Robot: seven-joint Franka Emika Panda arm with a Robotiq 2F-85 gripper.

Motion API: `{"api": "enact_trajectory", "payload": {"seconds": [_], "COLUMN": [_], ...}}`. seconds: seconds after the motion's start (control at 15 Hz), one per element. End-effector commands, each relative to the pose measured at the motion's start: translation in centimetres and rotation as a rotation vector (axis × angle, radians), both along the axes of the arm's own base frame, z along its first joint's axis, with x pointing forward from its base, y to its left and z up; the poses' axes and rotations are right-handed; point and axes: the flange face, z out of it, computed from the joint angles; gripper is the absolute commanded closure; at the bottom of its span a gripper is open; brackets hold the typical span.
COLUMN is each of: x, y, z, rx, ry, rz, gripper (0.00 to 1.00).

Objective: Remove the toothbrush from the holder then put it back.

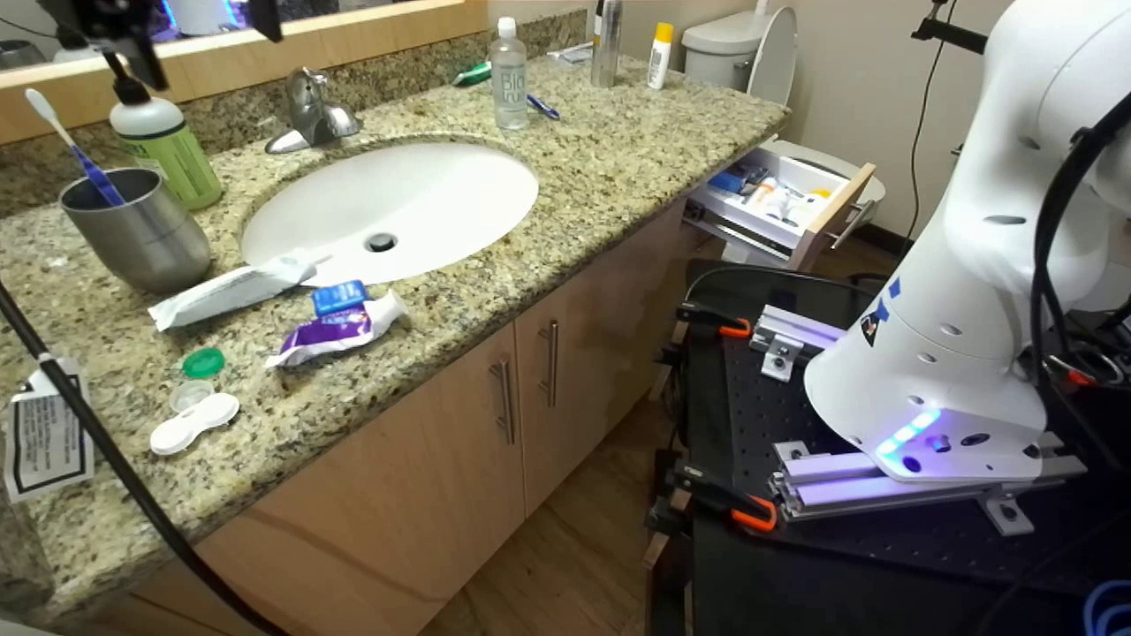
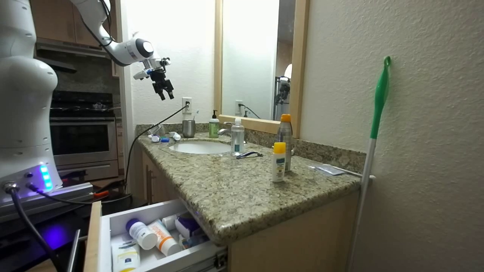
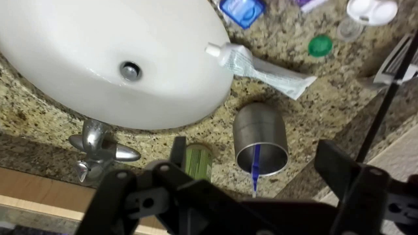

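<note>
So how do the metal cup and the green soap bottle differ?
The metal cup is shorter; the green soap bottle stands taller. The cup is open-topped, the bottle is topped with a black pump. The cup is plain gray, with a toothbrush in it; the bottle is mostly green. Both stand upright on the speckled counter.

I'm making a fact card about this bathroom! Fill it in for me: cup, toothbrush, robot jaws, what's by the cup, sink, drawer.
Cup: metal, standing upright on the counter
Toothbrush: blue and white, leaning in the cup, head up
Jaws: open, above the counter, holding nothing
By the cup: green soap bottle, white tube
Sink: white, oval, with a silver faucet
Drawer: pulled open; white bottle and orange-striped tube among things inside
</note>
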Motion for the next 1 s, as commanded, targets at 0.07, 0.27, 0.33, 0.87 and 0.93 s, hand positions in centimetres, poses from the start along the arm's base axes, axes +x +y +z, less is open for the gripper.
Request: {"api": "enact_trajectory", "payload": {"seconds": [0.07,0.27,0.33,0.87,0.93], "x": [3.7,7.0,7.0,11.1,11.5], "y": [-0.1,-0.5,-0.3,-0.6,-0.5], "z": [-0.6,-1.7,-2.3,-7.8,-8.5], "rx": [-0.003,0.006,-0.025,-0.07,-0.068], "ry": [-0.046,-0.059,-0.091,-0.272,-0.268], "rz": [-0.103,-0.16,-0.148,-0.238,-0.244], "gripper": [0.0,0.0,0.0,0.0,0.0]}}
